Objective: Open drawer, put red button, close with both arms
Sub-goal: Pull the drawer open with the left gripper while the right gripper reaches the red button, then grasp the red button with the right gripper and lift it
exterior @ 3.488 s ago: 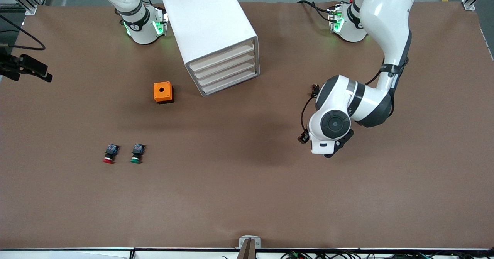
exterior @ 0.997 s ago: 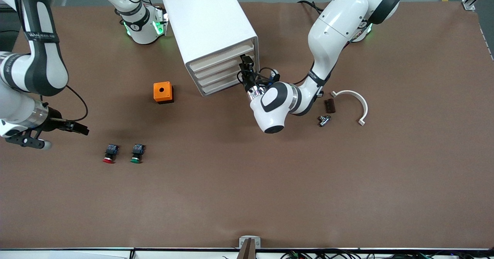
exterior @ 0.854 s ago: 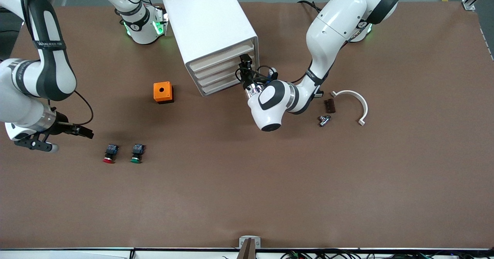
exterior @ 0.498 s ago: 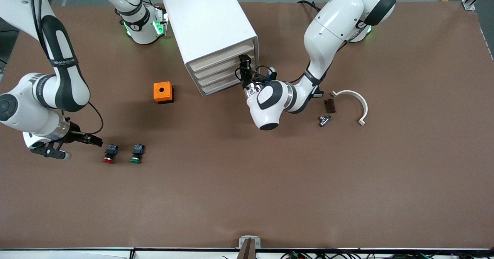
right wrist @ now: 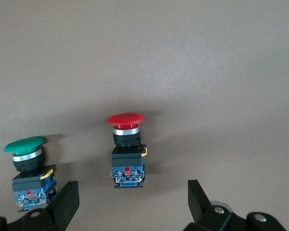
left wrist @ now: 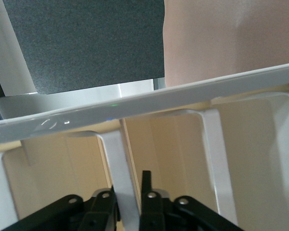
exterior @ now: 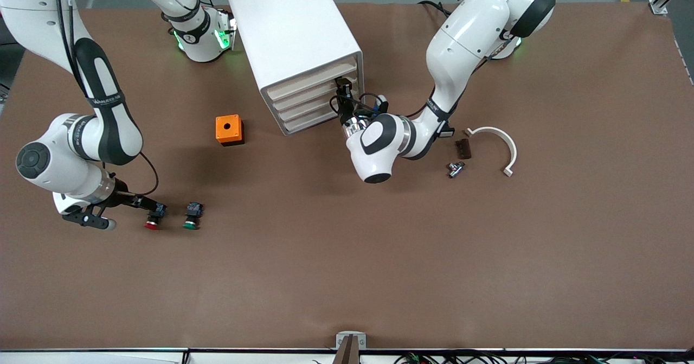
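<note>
Drawers number four in the white cabinet [exterior: 295, 38], stacked alike with cream fronts facing the front camera; the second drawer from the top is the task's one and sits pushed in like the other three. The left gripper [exterior: 343, 88] is at the cabinet's front, at the corner toward the left arm's end of the table, level with the upper drawers. In the left wrist view its black fingers [left wrist: 147, 190] are drawn nearly together on a thin white upright rib of the drawer front [left wrist: 116, 159], one finger on each side of it.

Buttons number two, lying side by side on the table [exterior: 379, 255], well apart from the cabinet and nearer to the front camera than it. The red button [exterior: 154, 217] lies farther toward the right arm's end than the green button [exterior: 191, 216], which is just beside it. The right gripper [exterior: 145, 203] is at the red button's blue rear block, its fingers spread wide and holding nothing; in the right wrist view the red button [right wrist: 126, 150] lies between the two open fingers.

One orange box [exterior: 229, 129] with a hole stands between the cabinet and the buttons. Three small parts lie toward the left arm's end from the cabinet: one white curved piece [exterior: 510, 142], one dark brown block [exterior: 462, 148], one small metal fitting [exterior: 455, 168].
</note>
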Motion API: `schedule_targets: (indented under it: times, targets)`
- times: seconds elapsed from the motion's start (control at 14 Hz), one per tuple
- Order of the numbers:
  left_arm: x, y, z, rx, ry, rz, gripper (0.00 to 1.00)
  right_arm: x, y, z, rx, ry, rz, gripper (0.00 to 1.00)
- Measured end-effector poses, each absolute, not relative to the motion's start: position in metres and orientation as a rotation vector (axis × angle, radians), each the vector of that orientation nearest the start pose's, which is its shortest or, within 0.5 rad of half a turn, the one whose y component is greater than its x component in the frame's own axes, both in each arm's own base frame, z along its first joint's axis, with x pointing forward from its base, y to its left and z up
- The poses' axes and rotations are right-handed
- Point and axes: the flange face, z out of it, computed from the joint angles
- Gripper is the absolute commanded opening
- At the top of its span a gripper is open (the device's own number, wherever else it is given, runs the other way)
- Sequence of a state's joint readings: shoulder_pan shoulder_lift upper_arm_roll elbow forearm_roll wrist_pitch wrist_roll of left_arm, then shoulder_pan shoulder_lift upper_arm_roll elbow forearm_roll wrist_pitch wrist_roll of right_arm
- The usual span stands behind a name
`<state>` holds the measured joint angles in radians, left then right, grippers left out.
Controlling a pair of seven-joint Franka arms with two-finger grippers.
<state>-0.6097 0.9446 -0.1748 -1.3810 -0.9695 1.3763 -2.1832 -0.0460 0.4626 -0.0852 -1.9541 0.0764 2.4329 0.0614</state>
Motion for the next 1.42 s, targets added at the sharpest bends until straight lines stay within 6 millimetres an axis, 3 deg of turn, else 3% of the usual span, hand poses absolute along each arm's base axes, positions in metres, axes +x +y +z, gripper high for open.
schedule_targets:
  times: [0.43,0.93,1.42]
  targets:
    - [0.416,-0.506,0.175,-1.272,-1.521,1.44,0.13,0.616,-0.075,0.221,-3.112,0.377,-0.017,0.99]
    - [0.467,-0.462,0.177,-1.196,-1.619,1.491,0.16,0.615,-0.076,0.2,-3.111,0.419,-0.014,0.99]
    - [0.518,-0.405,0.176,-1.119,-1.718,1.557,0.19,0.613,-0.076,0.18,-3.115,0.433,-0.012,0.97]
